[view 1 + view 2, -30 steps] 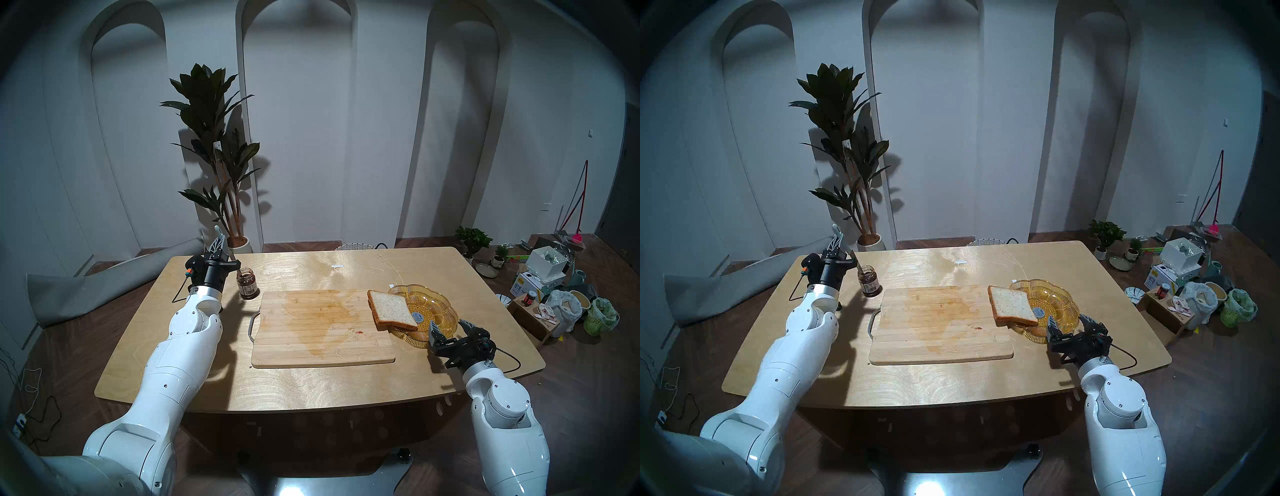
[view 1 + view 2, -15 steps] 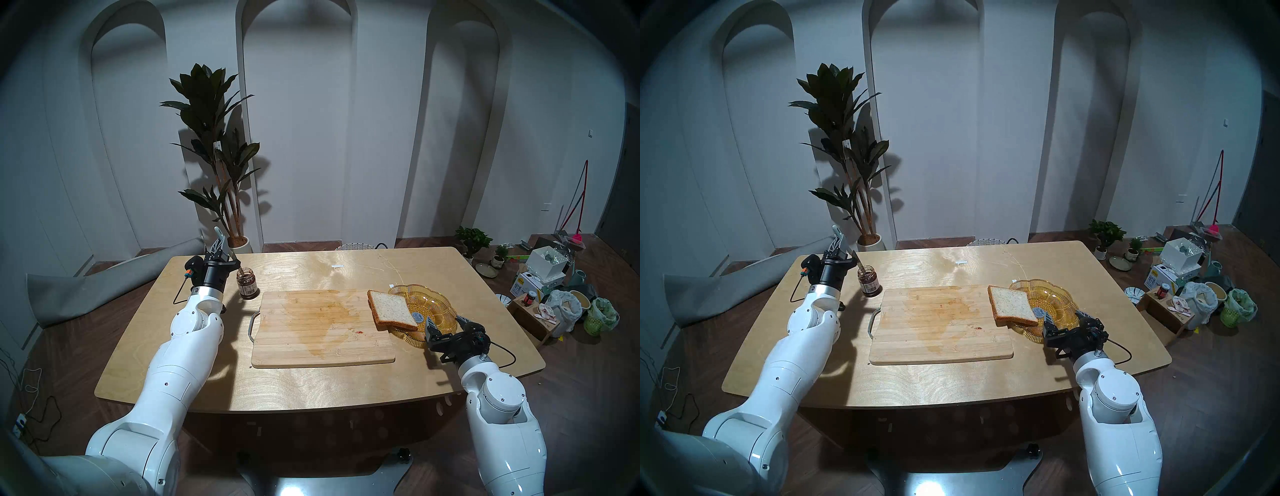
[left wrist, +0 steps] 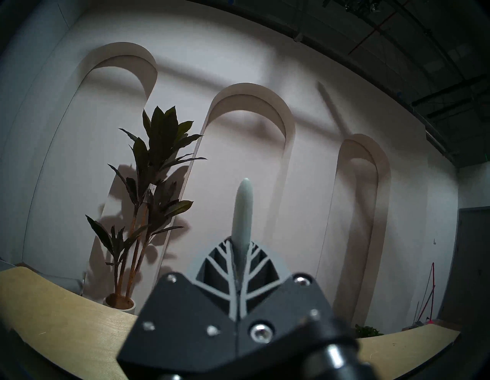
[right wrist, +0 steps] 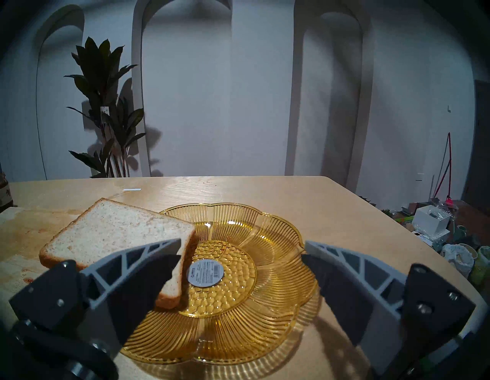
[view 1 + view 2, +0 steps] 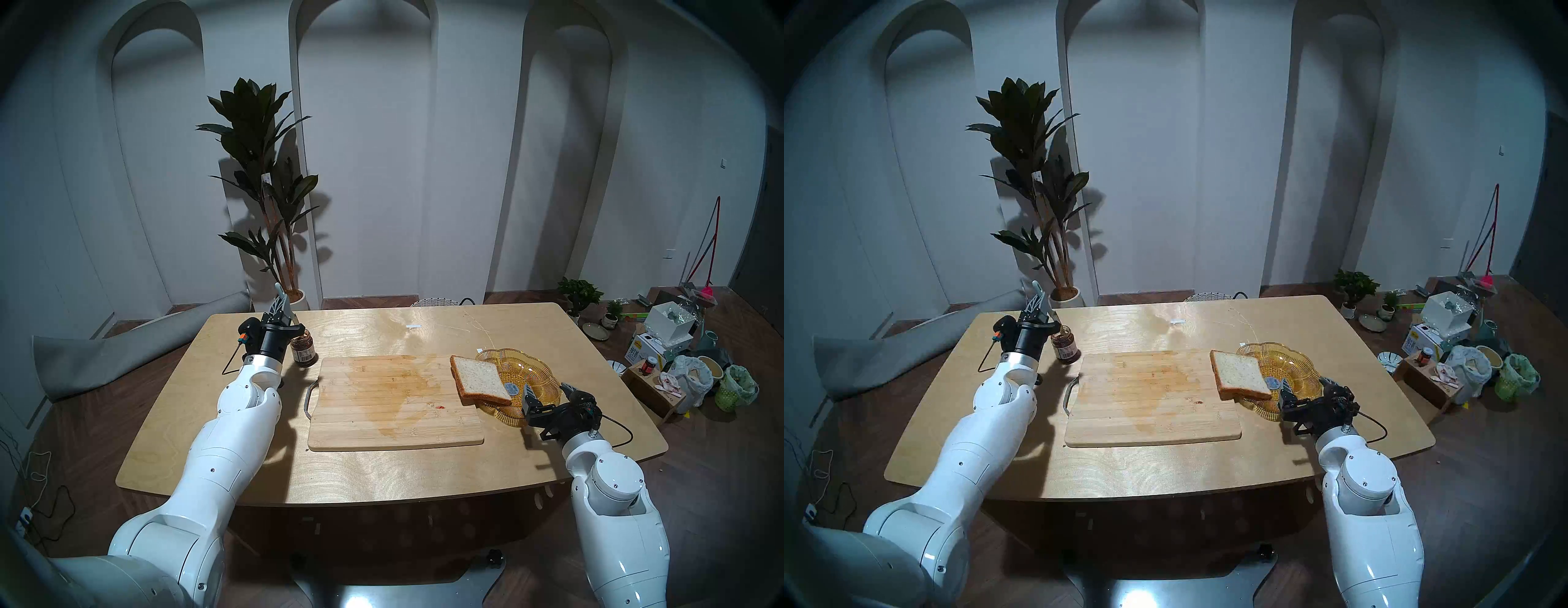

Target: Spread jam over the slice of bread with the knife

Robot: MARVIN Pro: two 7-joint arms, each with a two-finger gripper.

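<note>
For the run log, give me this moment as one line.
left gripper: shut on knife, at jam jar | right gripper: open, by bread on dish

knife (image 3: 242, 212) blade hidden below left hand (image 3: 236, 268); bread (image 4: 116, 236) near corner behind right hand's finger (image 4: 138, 257)

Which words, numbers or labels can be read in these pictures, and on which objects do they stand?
None can be read.
Round sticker in the amber glass dish: print and barcode, too small.
Paper label on the jam jar: blurred.
Tag on the tall plant: too small.
White box on the floor: yellow mark, unreadable.
</note>
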